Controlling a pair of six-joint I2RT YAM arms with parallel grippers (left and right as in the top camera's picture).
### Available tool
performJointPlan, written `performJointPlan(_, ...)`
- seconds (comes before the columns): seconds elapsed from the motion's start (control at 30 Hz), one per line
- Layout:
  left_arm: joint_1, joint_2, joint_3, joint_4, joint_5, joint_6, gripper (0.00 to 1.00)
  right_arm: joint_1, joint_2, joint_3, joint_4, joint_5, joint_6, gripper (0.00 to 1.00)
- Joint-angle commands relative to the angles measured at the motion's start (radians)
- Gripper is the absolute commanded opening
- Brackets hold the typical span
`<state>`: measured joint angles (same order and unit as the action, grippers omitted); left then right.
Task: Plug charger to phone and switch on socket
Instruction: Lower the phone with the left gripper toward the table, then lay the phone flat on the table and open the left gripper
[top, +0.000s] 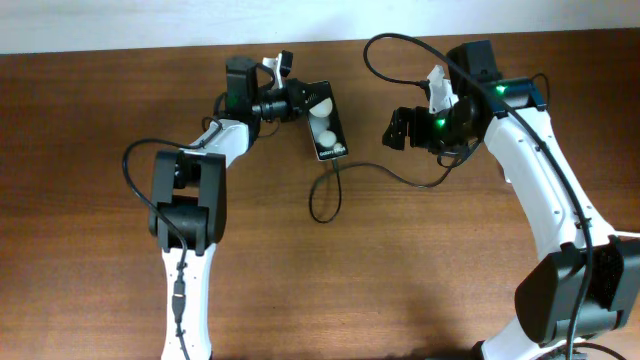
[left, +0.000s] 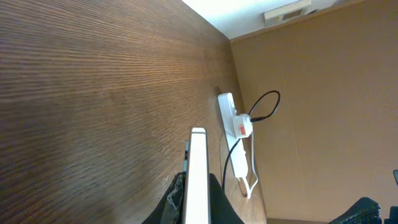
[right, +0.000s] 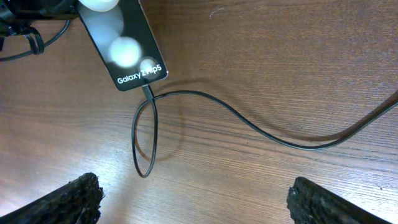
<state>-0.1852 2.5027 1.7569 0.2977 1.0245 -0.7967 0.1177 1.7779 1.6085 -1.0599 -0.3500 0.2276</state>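
My left gripper (top: 292, 103) is shut on the phone (top: 326, 122), a black slab with white round patches, gripping its far end. In the left wrist view the phone (left: 198, 168) shows edge-on between the fingers. The charger cable (top: 322, 200) meets the phone's near end, loops, and runs right. The right wrist view shows the phone (right: 121, 43), the plug tip at its end, and the cable (right: 249, 124). My right gripper (top: 403, 128), (right: 196, 199) is open and empty above the cable. The white socket (left: 234, 115) carries a red mark and the white adapter (left: 244, 127). From overhead the socket (top: 438, 90) is mostly hidden by my right arm.
The brown wooden table (top: 400, 280) has its far edge against a white wall. The socket's thick white cord (left: 249, 180) lies near the table's edge. A beige wall (left: 323, 112) stands behind the socket.
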Motion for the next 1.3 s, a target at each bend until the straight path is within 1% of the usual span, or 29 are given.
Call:
performJointPlan(0.0, -0.034, 0.002, 0.010, 0.008, 0.007, 0.006, 0.00, 0.001, -0.002, -0.009, -0.004, -0.013, -0.014, 0.99)
performJointPlan(0.2, -0.051, 0.002, 0.011, 0.008, -0.004, 0.006, 0.00, 0.001, -0.002, -0.012, -0.016, -0.013, -0.015, 0.99)
performJointPlan(0.43, -0.058, 0.003, 0.010, 0.004, -0.053, 0.006, 0.00, 0.001, -0.002, -0.012, -0.030, -0.017, -0.037, 0.99)
performJointPlan(0.53, -0.074, 0.005, 0.011, 0.004, -0.070, 0.010, 0.01, 0.001, -0.002, -0.012, -0.033, -0.017, -0.037, 0.99)
performJointPlan(0.63, -0.088, 0.012, 0.010, -0.008, -0.082, 0.032, 0.06, 0.001, -0.002, -0.012, -0.033, -0.017, -0.037, 0.99)
performJointPlan(0.83, -0.090, 0.061, 0.010, -0.053, -0.082, 0.031, 0.03, 0.001, -0.002, -0.012, -0.036, -0.017, -0.037, 0.99)
performJointPlan(0.9, -0.090, 0.069, 0.010, -0.052, -0.079, 0.027, 0.05, 0.001, -0.002, -0.012, -0.038, -0.017, -0.040, 0.99)
performJointPlan(0.93, -0.090, 0.069, 0.011, -0.048, -0.074, 0.027, 0.07, 0.001, -0.002, -0.012, -0.038, -0.017, -0.040, 0.99)
performJointPlan(0.97, -0.090, 0.069, 0.011, -0.050, -0.069, 0.027, 0.11, 0.001, -0.002, -0.012, -0.037, -0.017, -0.040, 0.99)
performJointPlan(1.07, -0.090, 0.069, 0.011, -0.076, -0.055, 0.027, 0.33, 0.001, -0.002, -0.012, -0.038, -0.025, -0.040, 0.99)
performJointPlan(1.13, -0.090, 0.069, 0.011, -0.075, -0.044, 0.027, 0.49, 0.001, -0.002, -0.012, -0.037, -0.040, -0.040, 0.99)
performJointPlan(1.17, -0.090, 0.069, 0.011, -0.075, -0.041, 0.027, 0.52, 0.001, -0.002, -0.012, -0.037, -0.039, -0.040, 0.99)
performJointPlan(1.23, -0.090, 0.069, 0.011, -0.075, -0.041, 0.027, 0.62, 0.001, -0.002, -0.011, -0.037, -0.039, -0.040, 0.99)
performJointPlan(1.27, -0.090, 0.069, 0.011, -0.076, -0.039, 0.027, 0.73, 0.001, -0.002, -0.012, -0.037, -0.039, -0.040, 0.99)
